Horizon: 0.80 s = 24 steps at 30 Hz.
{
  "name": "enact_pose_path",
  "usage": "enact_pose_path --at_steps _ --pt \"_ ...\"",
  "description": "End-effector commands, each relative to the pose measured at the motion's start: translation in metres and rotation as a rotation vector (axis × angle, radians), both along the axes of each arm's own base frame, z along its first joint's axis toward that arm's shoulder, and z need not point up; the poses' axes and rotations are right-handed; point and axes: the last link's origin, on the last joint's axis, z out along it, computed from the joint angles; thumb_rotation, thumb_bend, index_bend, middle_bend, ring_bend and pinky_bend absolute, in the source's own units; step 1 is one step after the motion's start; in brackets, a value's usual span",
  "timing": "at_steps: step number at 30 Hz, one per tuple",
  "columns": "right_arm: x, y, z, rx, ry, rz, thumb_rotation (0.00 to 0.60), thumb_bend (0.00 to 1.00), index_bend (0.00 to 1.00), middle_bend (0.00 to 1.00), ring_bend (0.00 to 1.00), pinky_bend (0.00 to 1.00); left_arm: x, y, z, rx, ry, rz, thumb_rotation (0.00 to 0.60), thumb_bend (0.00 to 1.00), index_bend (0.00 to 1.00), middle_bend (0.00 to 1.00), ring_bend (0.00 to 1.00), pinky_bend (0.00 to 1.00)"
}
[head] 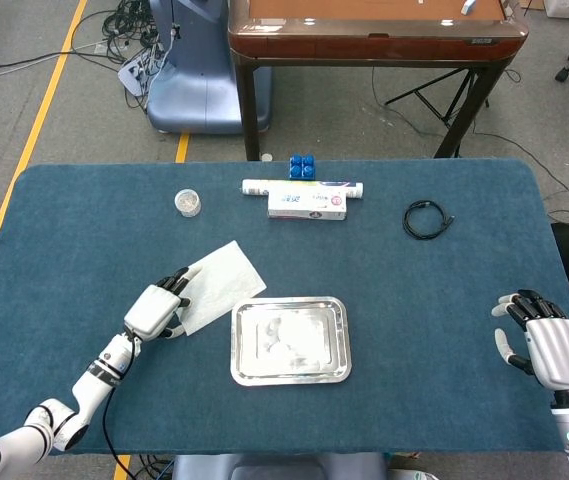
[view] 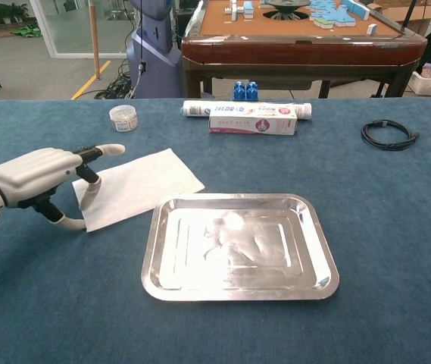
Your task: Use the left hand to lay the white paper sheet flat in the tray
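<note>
The white paper sheet [head: 221, 280] [view: 145, 184] lies flat on the blue cloth, just left of and behind the steel tray [head: 238, 345] [view: 151, 265]. My left hand [head: 154, 312] [view: 37, 173] is at the sheet's near left corner. There it pinches the edge, thumb beneath and a finger on top, while another finger points out over the paper. The tray holds nothing. My right hand [head: 544, 345] hovers open at the table's near right, far from both, and shows only in the head view.
A toothpaste box [head: 307, 206] [view: 253, 121] and a white tube [head: 299, 187] lie at the back, with blue blocks [head: 303, 166] [view: 245, 90] behind them. A small round jar [head: 188, 202] [view: 123, 117] stands at the back left. A coiled black cable [head: 427, 219] [view: 388, 133] lies at the back right.
</note>
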Motion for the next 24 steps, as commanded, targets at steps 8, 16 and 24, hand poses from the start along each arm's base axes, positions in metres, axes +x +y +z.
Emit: enact_pose_path --at_steps 8,16,24 --pt "-0.0001 -0.0001 0.0002 0.000 -0.001 -0.001 0.600 0.45 0.41 0.33 0.19 0.29 0.0043 -0.0002 0.0008 -0.004 -0.029 -0.001 0.600 0.73 0.65 0.03 0.00 0.24" --pt "-0.0003 -0.0003 0.0003 0.000 -0.001 -0.001 0.600 0.45 0.41 0.33 0.19 0.29 0.0033 -0.0002 0.0019 -0.012 -0.036 0.012 0.600 0.73 0.58 0.03 0.00 0.24" --pt "-0.0003 -0.0001 0.0014 -0.004 -0.004 -0.001 0.600 0.45 0.41 0.33 0.19 0.29 0.0022 -0.0009 0.0093 0.000 -0.053 0.014 0.600 0.73 0.59 0.03 0.00 0.24"
